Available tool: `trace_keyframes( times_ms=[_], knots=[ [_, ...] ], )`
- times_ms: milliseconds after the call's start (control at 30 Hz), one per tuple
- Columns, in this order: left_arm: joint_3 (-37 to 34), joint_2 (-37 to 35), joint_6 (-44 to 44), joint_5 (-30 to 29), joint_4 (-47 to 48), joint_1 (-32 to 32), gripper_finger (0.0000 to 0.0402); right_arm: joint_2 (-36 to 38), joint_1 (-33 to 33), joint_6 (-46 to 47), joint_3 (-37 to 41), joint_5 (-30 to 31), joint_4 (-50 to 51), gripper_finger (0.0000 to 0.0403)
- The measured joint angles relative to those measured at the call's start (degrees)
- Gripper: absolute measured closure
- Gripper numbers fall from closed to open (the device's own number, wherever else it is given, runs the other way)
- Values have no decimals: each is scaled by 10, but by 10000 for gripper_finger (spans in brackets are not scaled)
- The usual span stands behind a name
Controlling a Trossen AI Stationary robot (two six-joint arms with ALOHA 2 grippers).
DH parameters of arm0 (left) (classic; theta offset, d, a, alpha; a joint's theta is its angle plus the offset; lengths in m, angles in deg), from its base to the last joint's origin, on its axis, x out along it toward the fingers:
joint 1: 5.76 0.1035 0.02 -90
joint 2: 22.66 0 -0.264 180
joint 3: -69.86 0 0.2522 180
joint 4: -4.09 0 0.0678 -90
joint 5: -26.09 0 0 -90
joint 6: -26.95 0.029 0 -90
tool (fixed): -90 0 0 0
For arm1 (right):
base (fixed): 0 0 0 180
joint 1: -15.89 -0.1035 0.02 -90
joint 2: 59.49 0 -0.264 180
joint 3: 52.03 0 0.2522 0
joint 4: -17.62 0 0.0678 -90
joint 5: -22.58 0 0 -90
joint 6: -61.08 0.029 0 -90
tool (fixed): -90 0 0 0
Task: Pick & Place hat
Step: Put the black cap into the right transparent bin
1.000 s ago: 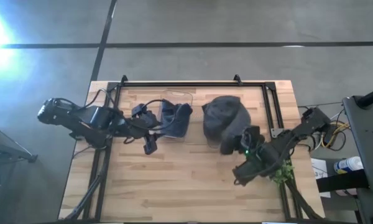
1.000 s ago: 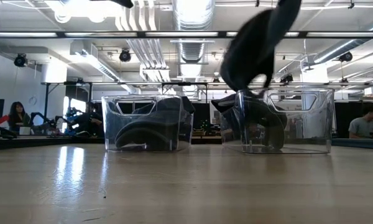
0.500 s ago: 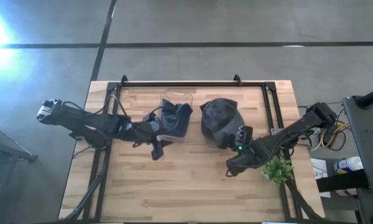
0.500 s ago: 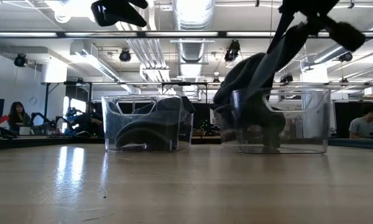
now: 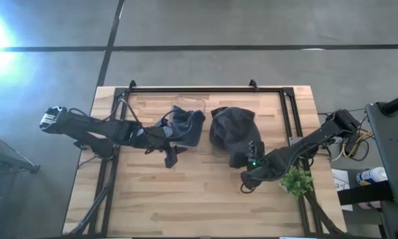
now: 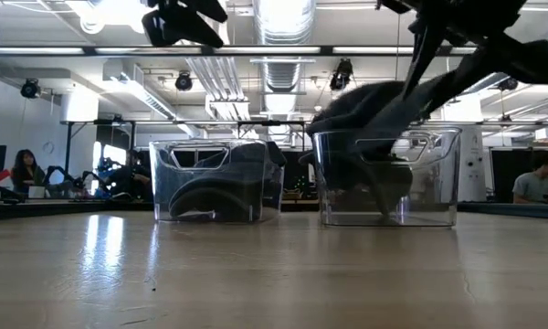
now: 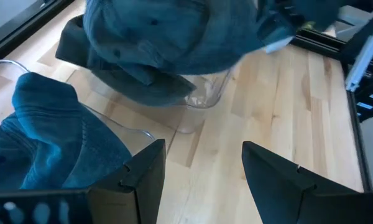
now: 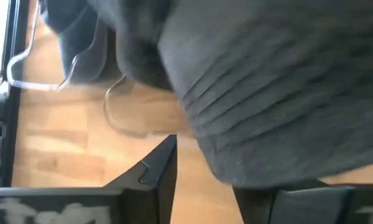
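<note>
On the bench [image 5: 205,192], two clear bins stood side by side near the far rail: the left bin [image 6: 215,180] and the right bin [image 6: 388,178].

Item, left bin: we noted a blue cap [image 7: 50,143] lying inside it, bunched against the wall.

Item, right bin: we noted the grey hat [image 5: 231,131] draped over its rim, part inside and part humped above the top edge, as the low view showed it.

Item, right gripper [image 5: 251,159]: it was placed at the near side of the right bin, its fingers opening to let go of a fold of the grey hat; the right wrist view showed the cloth filling the space above the fingers [image 8: 155,174].

Item, left gripper [image 5: 170,158]: it hung above the bench just in front of the left bin, its fingers [image 7: 137,180] half open and holding nothing.

Step in hand, in our judgement: placing the hat into the right bin, not yet finished, since cloth overhung the rim.

Next move, in our judgement: the right gripper would need to finish opening and lift clear without dragging the cloth or shifting the bin.
</note>
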State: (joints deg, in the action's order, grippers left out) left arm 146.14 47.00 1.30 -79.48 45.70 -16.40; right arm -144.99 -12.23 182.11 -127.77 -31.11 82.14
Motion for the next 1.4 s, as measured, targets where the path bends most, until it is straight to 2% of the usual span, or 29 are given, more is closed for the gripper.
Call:
trace_keyframes(
  times_ms=[167, 333, 433, 567, 700, 833, 900, 967, 1067, 1233, 1333, 1400],
  knots=[
    [0, 34, -5, 6, -44, 9, 195, 0, 0, -41, -23, -21, 0, 246],
    [6, 77, -4, 15, -113, 11, 195, 0, 0, -111, -37, -101, -3, 234],
    [25, 101, 8, 15, -115, 15, 195, 0, 0, -154, -45, -134, -31, 230],
    [50, 128, 20, 14, -117, 24, 195, 0, -2, -207, -80, -139, -29, 230],
    [70, 147, 27, 15, -116, 32, 195, 1, -20, -203, -131, -139, 98, 232],
    [80, 156, 21, 36, -117, 35, 195, 2, -51, -123, -170, -146, 303, 232],
    [81, 160, 12, 56, -117, 35, 195, 9, -60, -93, -168, -169, 365, 232],
    [79, 164, -2, 69, -115, 35, 195, 27, -60, -87, -140, -197, 374, 232],
    [78, 174, -31, 72, -117, 35, 195, 64, -53, -77, -68, -185, 313, 232],
    [78, 206, -40, 82, -138, 35, 195, 169, -39, 3, 79, -96, 198, 232],
    [88, 222, -6, 82, -137, 35, 195, 227, -39, 68, 165, -38, 131, 232],
    [95, 229, 20, 79, -128, 35, 195, 254, -35, 76, 210, -23, 85, 232]
  ],
)
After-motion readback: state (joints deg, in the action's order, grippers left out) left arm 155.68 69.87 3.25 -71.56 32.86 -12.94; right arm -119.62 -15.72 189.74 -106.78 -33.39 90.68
